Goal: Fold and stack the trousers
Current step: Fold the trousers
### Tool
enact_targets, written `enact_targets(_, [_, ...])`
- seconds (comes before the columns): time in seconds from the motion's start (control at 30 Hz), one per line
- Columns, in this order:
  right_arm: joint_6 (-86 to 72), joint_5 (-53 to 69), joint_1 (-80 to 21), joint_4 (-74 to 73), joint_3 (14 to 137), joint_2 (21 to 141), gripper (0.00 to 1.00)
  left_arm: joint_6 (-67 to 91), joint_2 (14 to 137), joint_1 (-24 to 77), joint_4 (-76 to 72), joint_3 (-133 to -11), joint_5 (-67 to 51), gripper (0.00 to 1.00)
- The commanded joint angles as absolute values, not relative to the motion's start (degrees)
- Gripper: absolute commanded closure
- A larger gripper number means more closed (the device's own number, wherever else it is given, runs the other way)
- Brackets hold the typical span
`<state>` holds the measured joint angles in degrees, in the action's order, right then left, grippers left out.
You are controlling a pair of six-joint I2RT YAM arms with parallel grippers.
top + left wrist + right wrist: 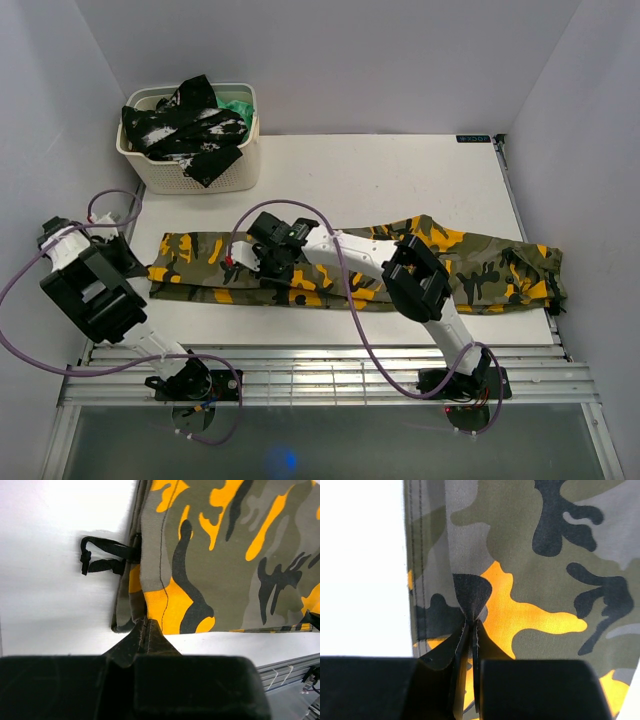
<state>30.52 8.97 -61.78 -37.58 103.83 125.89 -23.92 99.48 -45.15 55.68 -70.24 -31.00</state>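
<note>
Left gripper (146,634): jaws closed, cloth pinched at the left-end hem of the trousers (480,272), right at the corner. A black strap (100,557) is seen off that end, at 10 o'clock from the pinch, loose on the table (400,180). The trousers are laid flat in a long band from 9 to 3 o'clock, probably doubled lengthwise; the layers can't be resolved from above. The basket (240,170) of other garments is placed at 11 o'clock, well apart.

Right gripper (470,627): positioned left of centre, jaws closed, a small pucker of fabric held near the long edge.

Risks:
- Only the top layer may be caught, so the lower layer would be left behind.
- Both pinches are shallow, so slip is expected if the cloth is dragged.
- The strap could be trapped in the fold.
- The right end is held by nothing and may bunch.
</note>
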Motion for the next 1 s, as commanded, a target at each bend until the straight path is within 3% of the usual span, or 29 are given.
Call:
enact_targets(0.0, [29.8,12.9,-61.6,-38.9,104.9,120.4,0.92,-25.8,93.7,-45.2,59.1,-73.3,-33.5,1.00])
enact_targets(0.53, [27.9,25.1,-61.6,-38.5,99.2,126.6,0.91,-24.4,98.2,-45.1,55.1,-67.5,-32.9,1.00])
enact_targets(0.6, [27.7,25.5,-61.5,-40.9,100.8,127.2,0.76,-24.3,99.7,-45.1,54.2,-66.5,-33.0,1.00])
enact_targets(0.63, [27.7,25.6,-61.3,-41.7,101.5,126.9,0.53,-24.3,101.1,-45.2,53.9,-66.3,-33.0,0.92])
enact_targets(0.7, [27.3,25.3,-59.7,-42.3,101.2,124.2,0.31,-24.2,101.5,-45.1,52.3,-64.7,-33.0,0.79])
enact_targets(0.73, [26.9,25.4,-57.5,-42.3,100.7,122.9,0.12,-24.3,101.3,-45.2,51.8,-64.0,-33.1,0.69])
enact_targets(0.83, [26.5,27.2,-52.7,-43.3,99.3,117.6,0.09,-24.9,98.8,-45.3,50.8,-61.7,-33.6,0.62])
enact_targets(0.97, [27.9,29.1,-39.6,-48.0,97.3,110.1,0.13,-27.1,93.2,-46.4,50.7,-62.3,-32.8,0.52])
